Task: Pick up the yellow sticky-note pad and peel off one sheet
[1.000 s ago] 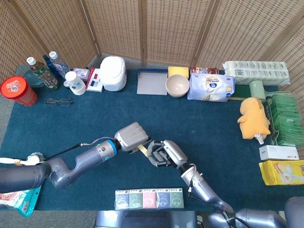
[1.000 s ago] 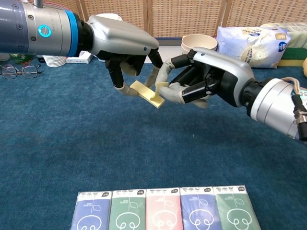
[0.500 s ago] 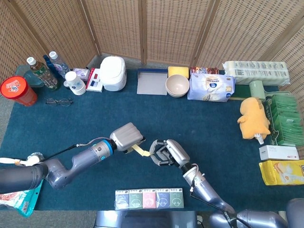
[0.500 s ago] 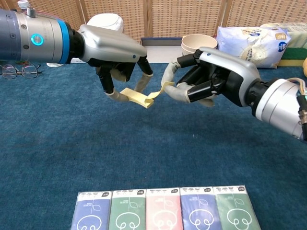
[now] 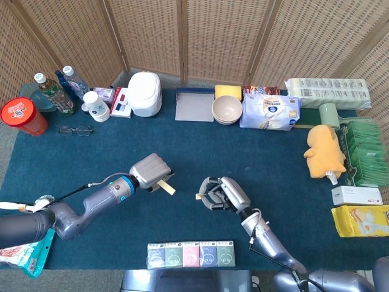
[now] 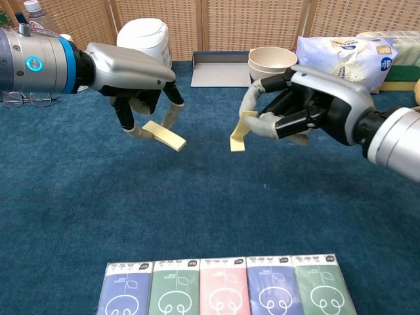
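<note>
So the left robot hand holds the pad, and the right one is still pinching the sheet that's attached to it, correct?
Not quite. The chest view shows the sheet hanging free from the right robot hand, fully separated from the yellow sticky-note pad. The left robot hand does hold the pad.

My left hand hangs above the table, fingers curled down and gripping the sticky-note pad from above, its arm reaching in from my left. My right hand is held apart from it, palm turned inward, pinching a single peeled sheet between thumb and finger.
</note>
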{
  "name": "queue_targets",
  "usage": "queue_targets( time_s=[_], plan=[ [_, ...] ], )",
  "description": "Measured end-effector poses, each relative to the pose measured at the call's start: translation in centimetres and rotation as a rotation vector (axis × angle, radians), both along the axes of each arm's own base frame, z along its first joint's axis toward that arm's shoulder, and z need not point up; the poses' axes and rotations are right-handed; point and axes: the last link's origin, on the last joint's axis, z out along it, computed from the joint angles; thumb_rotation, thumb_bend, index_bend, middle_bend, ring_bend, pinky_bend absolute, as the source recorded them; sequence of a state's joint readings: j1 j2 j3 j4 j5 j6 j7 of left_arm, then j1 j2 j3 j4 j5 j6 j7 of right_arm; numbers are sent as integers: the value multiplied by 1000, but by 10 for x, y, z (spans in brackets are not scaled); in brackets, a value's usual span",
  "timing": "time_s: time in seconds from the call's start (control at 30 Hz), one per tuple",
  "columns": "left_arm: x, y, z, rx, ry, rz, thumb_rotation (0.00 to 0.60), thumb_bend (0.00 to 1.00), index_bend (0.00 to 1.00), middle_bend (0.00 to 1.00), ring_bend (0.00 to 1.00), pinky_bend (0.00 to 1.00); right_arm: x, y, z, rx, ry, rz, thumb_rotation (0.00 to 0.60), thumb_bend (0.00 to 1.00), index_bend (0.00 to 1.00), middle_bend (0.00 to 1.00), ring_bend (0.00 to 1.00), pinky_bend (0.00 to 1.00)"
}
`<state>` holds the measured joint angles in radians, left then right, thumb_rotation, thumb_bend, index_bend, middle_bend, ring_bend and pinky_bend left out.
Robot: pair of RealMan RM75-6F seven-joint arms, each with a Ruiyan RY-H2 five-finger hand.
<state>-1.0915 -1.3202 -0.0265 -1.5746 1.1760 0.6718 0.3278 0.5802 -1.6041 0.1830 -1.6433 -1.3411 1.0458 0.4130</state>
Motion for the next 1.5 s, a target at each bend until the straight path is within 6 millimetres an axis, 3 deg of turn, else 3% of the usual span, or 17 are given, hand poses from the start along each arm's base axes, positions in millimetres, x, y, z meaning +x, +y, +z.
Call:
queue_targets(
  time_s=[0.1, 0.3, 0.4, 0.47, 0.57, 0.67, 0.77, 0.97, 1.13, 1.5],
  plan=[
    [-5, 6, 4, 24, -4, 14, 600, 346, 634, 1000, 1000, 955, -9, -3, 4, -8, 21, -14, 600, 440, 533, 887, 947, 824],
    [-8, 13, 3, 50, -12, 29, 600, 341, 579, 954, 968, 955, -29, -8, 15, -12, 64, -45, 600, 444, 253, 652, 726, 611],
    [-6, 15, 0, 62, -13, 27, 600, 330, 499, 852, 856, 946, -37, -10, 20, -7, 87, -52, 600, 444, 148, 495, 585, 534],
    [-5, 16, -2, 69, -12, 25, 600, 306, 382, 701, 717, 883, -41, -11, 24, -8, 89, -59, 600, 444, 116, 412, 504, 499],
    [-3, 17, -3, 80, -6, 24, 600, 283, 241, 488, 516, 733, -45, -12, 27, -15, 84, -72, 600, 444, 93, 363, 451, 476],
    [-1, 16, -2, 86, -8, 40, 600, 268, 161, 382, 406, 619, -53, -12, 34, -37, 76, -92, 600, 444, 89, 341, 418, 471],
    [0, 14, 1, 94, -21, 58, 600, 262, 129, 334, 355, 569, -58, -12, 40, -55, 70, -102, 600, 444, 85, 327, 392, 471],
    [-6, 9, 16, 115, -68, 97, 600, 253, 126, 317, 317, 520, -67, -13, 52, -100, 77, -115, 600, 444, 82, 298, 355, 465],
    [-24, -2, 36, 134, -128, 185, 600, 253, 126, 293, 287, 490, -79, -13, 64, -156, 110, -128, 600, 444, 95, 293, 345, 461],
    [-104, -51, 92, 339, -231, 377, 600, 253, 147, 288, 273, 475, -107, -6, 85, -267, 271, -150, 600, 444, 112, 293, 324, 438]
  ],
)
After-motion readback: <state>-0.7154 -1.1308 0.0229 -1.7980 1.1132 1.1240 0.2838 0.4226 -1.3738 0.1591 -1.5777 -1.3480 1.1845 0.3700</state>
